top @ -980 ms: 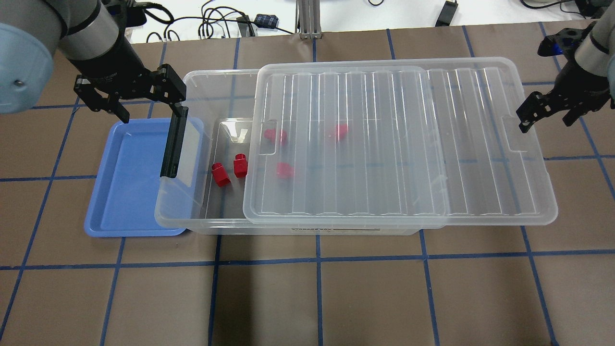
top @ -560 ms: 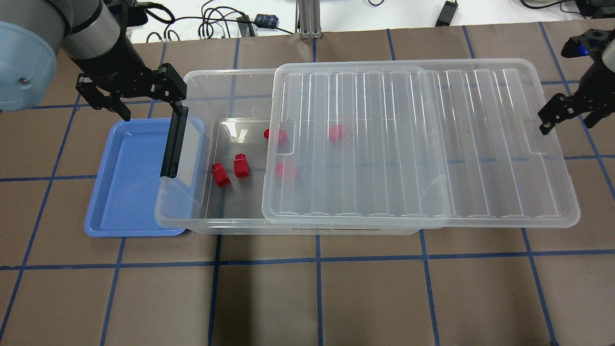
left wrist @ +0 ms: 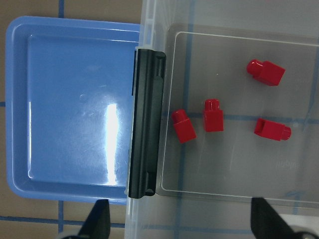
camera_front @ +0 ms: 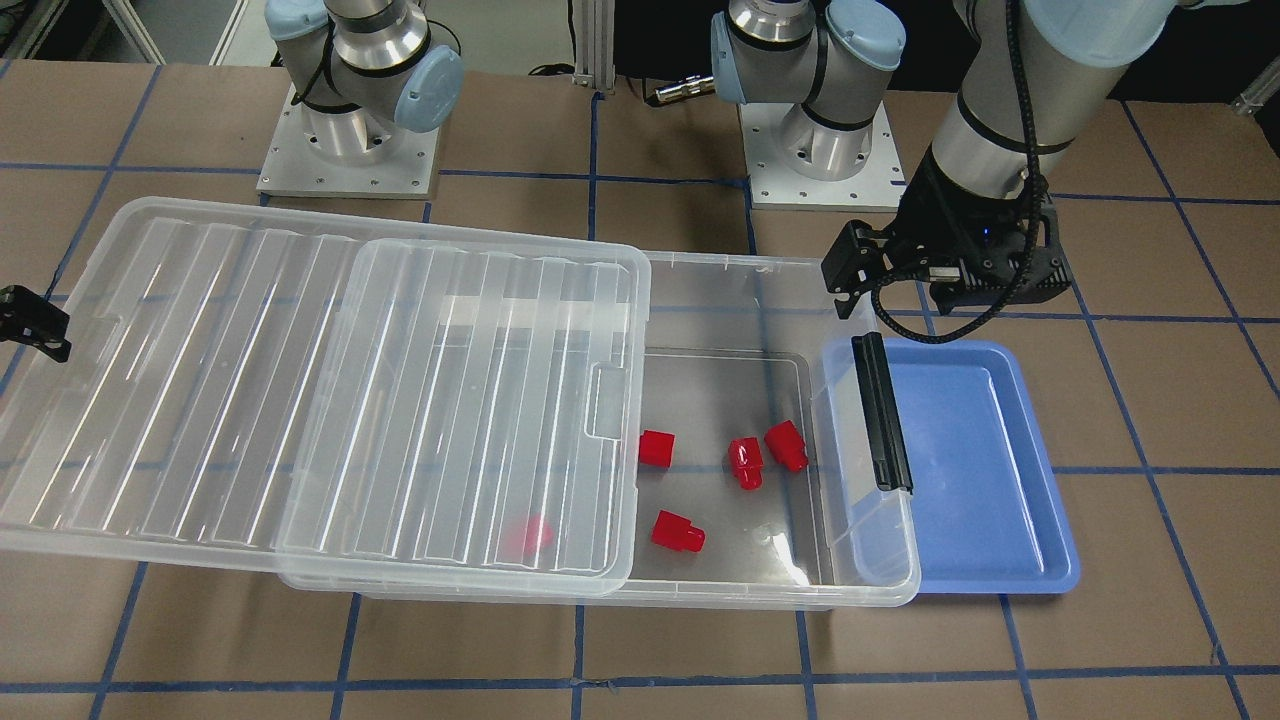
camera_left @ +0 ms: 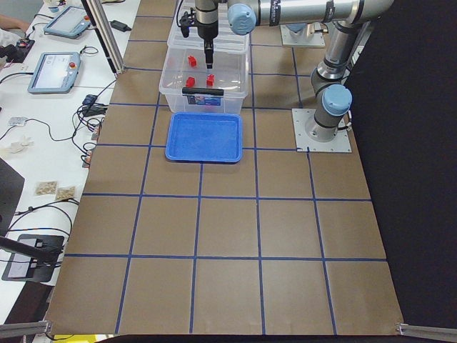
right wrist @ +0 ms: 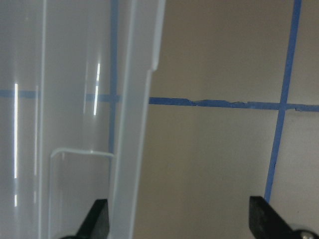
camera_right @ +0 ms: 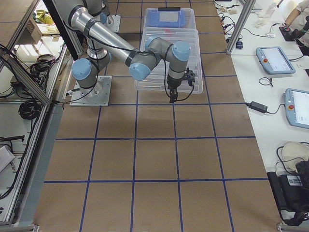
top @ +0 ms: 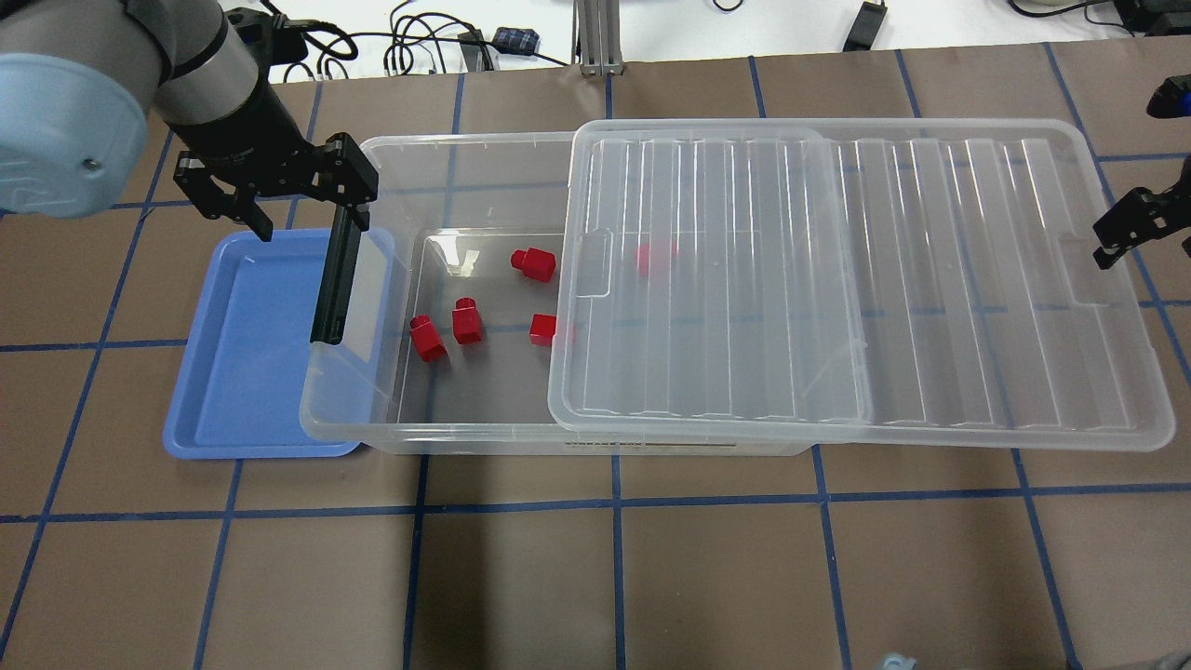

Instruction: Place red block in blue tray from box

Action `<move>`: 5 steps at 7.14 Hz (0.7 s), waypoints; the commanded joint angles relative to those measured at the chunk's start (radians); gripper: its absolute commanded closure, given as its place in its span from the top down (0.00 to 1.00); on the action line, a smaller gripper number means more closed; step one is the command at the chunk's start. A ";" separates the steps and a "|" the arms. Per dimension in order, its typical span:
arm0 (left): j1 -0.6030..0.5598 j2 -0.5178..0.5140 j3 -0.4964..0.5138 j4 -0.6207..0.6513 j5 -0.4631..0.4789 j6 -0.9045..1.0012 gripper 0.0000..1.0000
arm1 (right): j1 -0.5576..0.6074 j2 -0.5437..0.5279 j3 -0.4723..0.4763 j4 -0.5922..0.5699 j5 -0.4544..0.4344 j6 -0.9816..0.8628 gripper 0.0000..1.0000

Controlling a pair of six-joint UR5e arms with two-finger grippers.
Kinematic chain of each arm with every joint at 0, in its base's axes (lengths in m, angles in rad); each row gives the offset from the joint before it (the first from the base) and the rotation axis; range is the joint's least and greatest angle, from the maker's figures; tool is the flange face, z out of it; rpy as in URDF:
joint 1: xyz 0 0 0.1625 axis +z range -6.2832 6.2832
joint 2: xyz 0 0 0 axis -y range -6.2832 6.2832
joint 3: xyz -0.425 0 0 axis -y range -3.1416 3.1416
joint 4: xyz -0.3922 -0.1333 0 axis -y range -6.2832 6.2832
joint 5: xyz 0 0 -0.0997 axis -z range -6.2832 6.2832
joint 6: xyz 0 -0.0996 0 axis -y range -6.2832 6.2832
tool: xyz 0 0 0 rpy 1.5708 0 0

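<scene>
The clear box (top: 447,154) sits mid-table with its ribbed lid (top: 930,279) slid far to the right, so its left part is uncovered. Several red blocks lie inside: one block (top: 533,264) at the back, two (top: 465,321) (top: 428,338) side by side, one (top: 542,329) at the lid's edge and one blurred under the lid (top: 656,258). The blue tray (top: 242,372) lies empty by the box's latch end (top: 337,279). My left gripper (top: 302,209) hovers open above that end. My right gripper (top: 1144,233) is open at the lid's far edge (right wrist: 127,149).
The lid overhangs the box on the right and rests over the brown table. Both arm bases (camera_front: 350,140) stand in front of the box. Cables and a metal post (top: 595,37) lie beyond the table's far edge.
The lid has slid further right with my right gripper, uncovering two more red blocks. My left gripper has shifted slightly right over the latch end.
</scene>
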 commanded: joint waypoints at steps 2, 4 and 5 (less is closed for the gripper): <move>-0.078 -0.060 -0.049 0.099 -0.002 -0.053 1.00 | -0.006 -0.004 -0.005 0.006 -0.002 -0.002 1.00; -0.082 -0.087 -0.160 0.255 -0.004 -0.057 0.93 | 0.001 -0.009 -0.047 0.012 0.008 0.001 1.00; -0.081 -0.103 -0.201 0.311 -0.005 -0.055 0.89 | 0.009 -0.009 -0.104 0.080 0.009 0.004 1.00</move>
